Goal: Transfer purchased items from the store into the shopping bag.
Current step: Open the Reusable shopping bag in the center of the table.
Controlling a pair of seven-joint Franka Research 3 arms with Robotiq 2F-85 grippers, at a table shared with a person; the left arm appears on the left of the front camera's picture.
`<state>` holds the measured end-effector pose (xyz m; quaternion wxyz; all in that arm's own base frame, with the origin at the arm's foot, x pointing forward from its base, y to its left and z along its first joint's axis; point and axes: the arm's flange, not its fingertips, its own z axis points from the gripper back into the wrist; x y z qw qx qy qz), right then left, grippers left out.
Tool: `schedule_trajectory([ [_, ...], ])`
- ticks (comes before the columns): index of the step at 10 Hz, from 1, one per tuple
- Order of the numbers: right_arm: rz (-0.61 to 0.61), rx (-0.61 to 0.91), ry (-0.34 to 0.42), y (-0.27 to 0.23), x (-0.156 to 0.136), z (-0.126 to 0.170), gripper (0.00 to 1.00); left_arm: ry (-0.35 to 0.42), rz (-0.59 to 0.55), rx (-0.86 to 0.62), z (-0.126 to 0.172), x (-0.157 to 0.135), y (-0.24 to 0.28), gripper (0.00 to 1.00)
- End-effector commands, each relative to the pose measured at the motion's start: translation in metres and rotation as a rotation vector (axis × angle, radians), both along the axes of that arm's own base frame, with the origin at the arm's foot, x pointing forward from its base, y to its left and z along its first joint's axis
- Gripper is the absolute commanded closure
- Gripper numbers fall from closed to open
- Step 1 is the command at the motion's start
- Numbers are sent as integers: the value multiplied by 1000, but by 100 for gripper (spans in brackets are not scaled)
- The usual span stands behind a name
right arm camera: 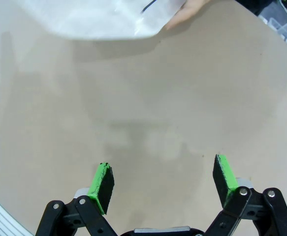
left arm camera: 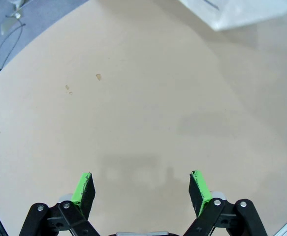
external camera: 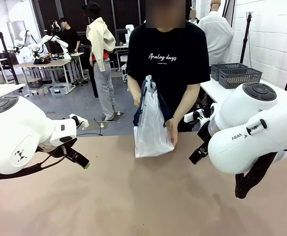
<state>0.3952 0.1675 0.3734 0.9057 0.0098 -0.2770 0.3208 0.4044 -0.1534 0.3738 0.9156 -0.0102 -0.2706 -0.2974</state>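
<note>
**Open counter in front, bag upright at the far edge**

Nearest the robot, the left gripper (left arm camera: 142,184) hangs over bare surface with its green pads (left arm camera: 83,187) well apart and nothing between them. The right gripper (right arm camera: 164,177) is spread just as wide and is also empty. Below both lies the plain tan counter (left arm camera: 158,98), bare apart from a few small specks in the left wrist view.

The front view shows both white arms drawn back to the sides. The left gripper (external camera: 80,160) and the right gripper (external camera: 198,154) are far apart, leaving a broad, bare middle lane of counter (external camera: 133,196).

At the far edge of that lane stands the translucent whitish plastic shopping bag with navy blue strap handles (external camera: 150,128). It is upright and rests on the counter.

The person's hand (external camera: 173,133) steadies its lower side. The front view shows the bag's full height and its handles. The left wrist view shows one bottom corner of the bag (left arm camera: 241,12) and the counter's curved edge, with grey floor beyond. The right wrist view shows the bag's lower rim (right arm camera: 99,19) and fingers of the person's hand (right arm camera: 188,12) against it.

Farther back, two dark grey lattice-sided baskets (external camera: 237,74) sit on a white table.
</note>
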Motion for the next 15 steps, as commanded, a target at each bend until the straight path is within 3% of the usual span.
schedule_trajectory([
  [1,0,0,0,0,0,0,0,0,2,-1,0,0,1,0],
  [15,0,0,0,0,0,0,0,0,2,-1,0,0,1,0],
])
